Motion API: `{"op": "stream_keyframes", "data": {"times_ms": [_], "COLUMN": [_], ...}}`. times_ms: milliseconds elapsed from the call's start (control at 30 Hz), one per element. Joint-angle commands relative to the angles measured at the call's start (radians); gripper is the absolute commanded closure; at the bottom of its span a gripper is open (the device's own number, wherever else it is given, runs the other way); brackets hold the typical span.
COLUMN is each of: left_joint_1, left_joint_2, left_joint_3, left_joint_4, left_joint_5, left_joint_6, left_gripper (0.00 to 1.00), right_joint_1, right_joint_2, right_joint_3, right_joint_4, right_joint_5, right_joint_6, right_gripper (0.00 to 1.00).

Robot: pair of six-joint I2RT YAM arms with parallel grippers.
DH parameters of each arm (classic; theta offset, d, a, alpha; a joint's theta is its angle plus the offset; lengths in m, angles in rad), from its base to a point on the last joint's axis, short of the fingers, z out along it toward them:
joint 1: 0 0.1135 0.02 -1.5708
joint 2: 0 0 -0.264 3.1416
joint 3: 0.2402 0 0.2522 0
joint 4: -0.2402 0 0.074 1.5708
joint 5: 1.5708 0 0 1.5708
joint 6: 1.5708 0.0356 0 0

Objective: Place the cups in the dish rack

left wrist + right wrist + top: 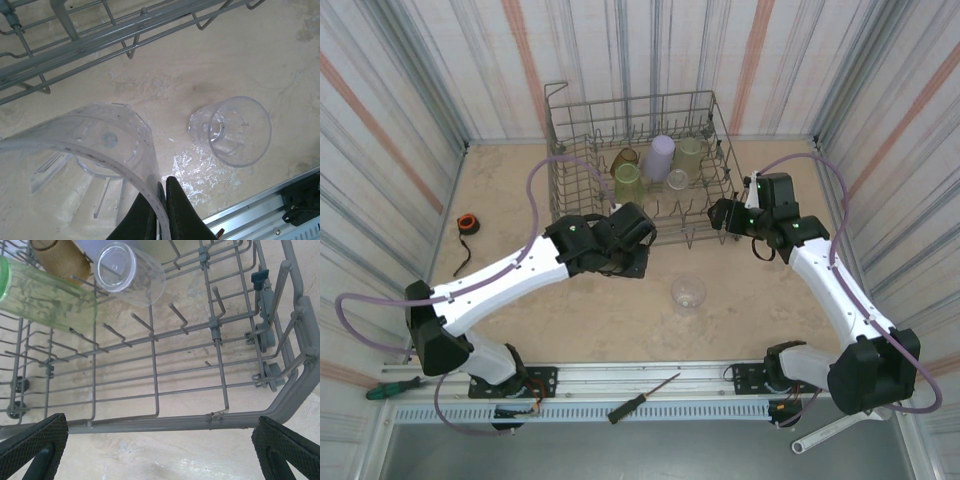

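Note:
My left gripper (164,212) is shut on the rim of a clear cup (92,150), its black fingers pinching the wall from both sides. It hangs just in front of the dish rack (640,130), where the left gripper (625,245) sits by the near left corner. A second clear cup (232,130) stands upright on the table (688,292). My right gripper (160,445) stands wide open over the rack's near rail (200,416), with nothing between its pads. Inside the rack sit a clear cup (127,272), a green cup (45,297), an amber cup (60,255) and a lilac cup (660,155).
An orange-and-black ring (468,224) lies at the table's left. A screwdriver (642,400) rests on the front rail, and a green-handled one (390,388) lies at the far left. Striped walls close in the table on three sides.

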Motion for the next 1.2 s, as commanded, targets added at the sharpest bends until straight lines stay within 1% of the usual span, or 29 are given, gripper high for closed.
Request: {"op": "stream_keyframes", "data": {"times_ms": [0,167,433,633,1000,1167], "left_joint_1": [0.005,0.032,0.165,0.236,0.382,0.428], "left_joint_2": [-0.035,-0.033,-0.011,0.053,0.136,0.179], "left_joint_3": [0.057,0.113,0.200,0.300,0.356,0.391], "left_joint_4": [-0.018,-0.003,0.093,0.112,0.172,0.213], "left_joint_5": [0.037,0.073,0.222,0.281,0.404,0.442], "left_joint_6": [0.038,0.073,0.171,0.235,0.260,0.272], "left_gripper": [1.00,1.00,1.00,1.00,1.00,1.00], "right_joint_1": [-0.011,-0.021,-0.066,-0.079,-0.089,-0.089], "right_joint_2": [-0.009,0.000,0.041,0.093,0.201,0.265], "right_joint_3": [0.036,0.037,0.082,0.138,0.193,0.213], "right_joint_4": [-0.014,0.010,0.053,0.083,0.187,0.265], "right_joint_5": [-0.037,-0.088,-0.202,-0.273,-0.389,-0.447], "right_joint_6": [0.018,0.028,0.046,0.064,0.115,0.150], "right_gripper": [0.01,0.01,0.01,0.01,0.01,0.01]}}
